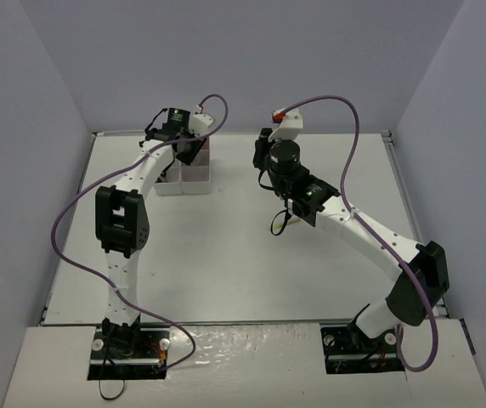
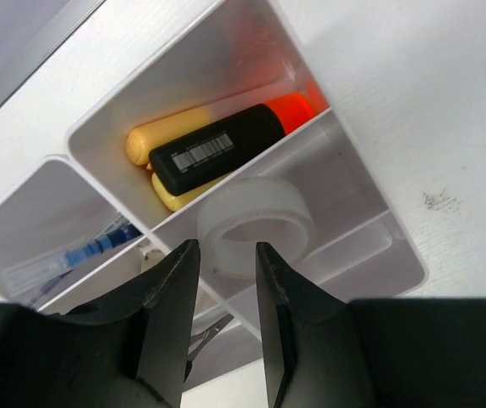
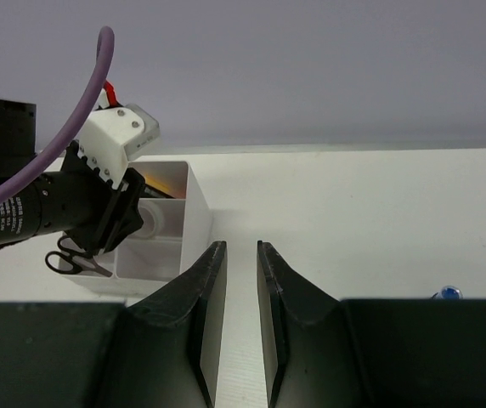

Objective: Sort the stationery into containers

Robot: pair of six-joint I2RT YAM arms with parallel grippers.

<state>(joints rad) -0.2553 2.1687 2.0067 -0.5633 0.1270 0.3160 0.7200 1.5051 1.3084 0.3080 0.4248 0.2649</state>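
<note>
The white containers (image 1: 194,174) stand at the back left of the table. My left gripper (image 2: 228,246) hovers over them, open, with nothing between its jaws. Directly below it, a white tape roll (image 2: 256,225) lies in one compartment. The neighbouring compartment holds a yellow marker (image 2: 162,140) and a black marker (image 2: 226,144) with an orange cap. A blue-marked pen (image 2: 81,255) lies in another. Black-handled scissors (image 3: 73,259) lie in a near compartment. My right gripper (image 3: 241,246) is slightly open and empty, high over bare table, right of the containers (image 3: 194,229). A small blue-capped bottle (image 3: 449,293) sits further right.
Grey walls close in the white table (image 1: 243,272) on three sides. Purple cables loop off both arms. The right arm stretches diagonally across the table's middle from its base at the near right.
</note>
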